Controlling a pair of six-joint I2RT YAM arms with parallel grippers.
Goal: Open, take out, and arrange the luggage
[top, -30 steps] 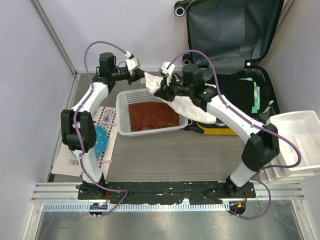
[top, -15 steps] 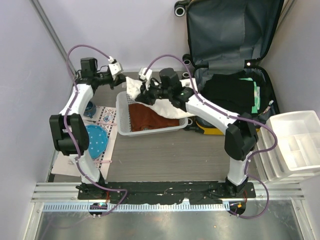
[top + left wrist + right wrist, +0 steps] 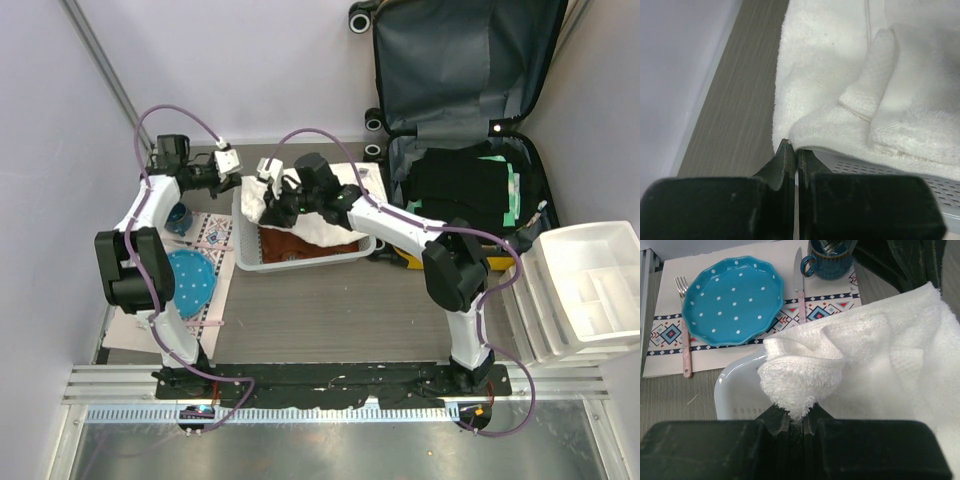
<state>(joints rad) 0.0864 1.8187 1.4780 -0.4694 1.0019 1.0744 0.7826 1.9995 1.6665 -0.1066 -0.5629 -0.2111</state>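
Left hand (image 3: pixel 790 147) and right hand (image 3: pixel 795 422) each pinch a towel (image 3: pixel 865 355) edge, spreading it above the basket (image 3: pixel 243 255), apparently to lay it flat. The luggage (image 3: pixel 450 70) stands open at the table's far right corner.

The suitcase (image 3: pixel 455 70) stood open at the far right of the table (image 3: pixel 330 320). Its lid was raised upright, showing dark grey lining, while the base half lay flat, a strip of yellow shell showing along its near edge. Black wheels showed on its left side. Folded black clothes (image 3: pixel 460 185) lay in the base.
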